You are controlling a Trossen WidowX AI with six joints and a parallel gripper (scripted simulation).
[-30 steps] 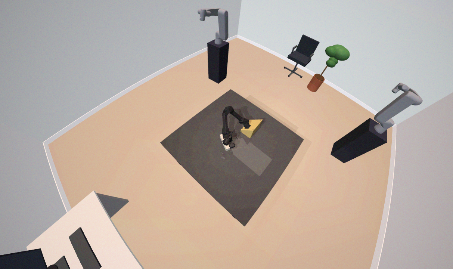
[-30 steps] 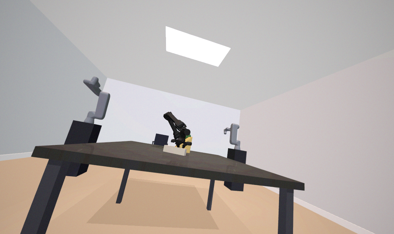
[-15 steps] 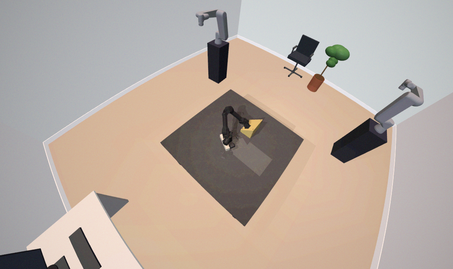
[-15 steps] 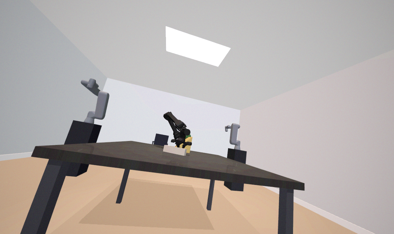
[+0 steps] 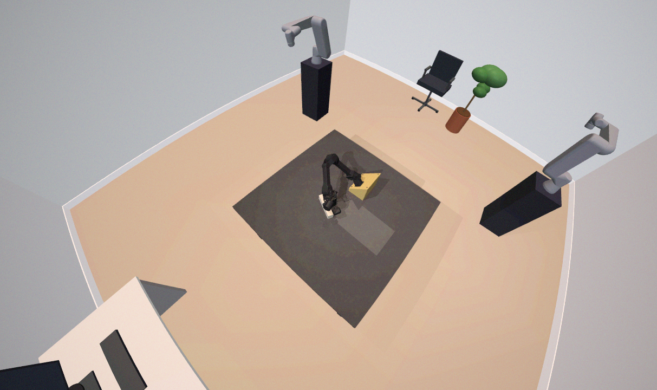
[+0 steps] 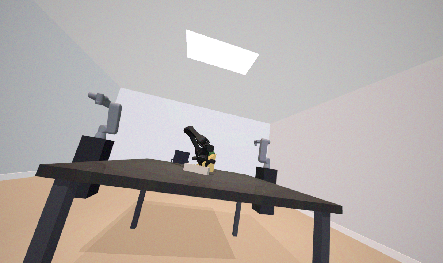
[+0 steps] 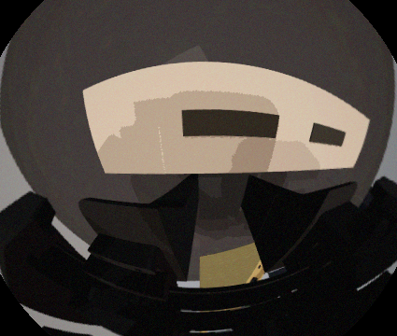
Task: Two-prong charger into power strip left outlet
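Observation:
The white power strip lies on the dark table. The wrist view shows a long dark opening near its middle and a shorter dark opening toward its right end. My gripper is low at the strip, its two black fingertips just below the strip's near edge in the wrist view. The fingers stand a little apart, and it is too dark between them to make out clearly whether the charger is there.
A yellow wedge-shaped block stands on the table beside the arm, behind the strip in the exterior view. Two grey arms stand on dark pedestals off the table. A chair and a potted plant stand farther back.

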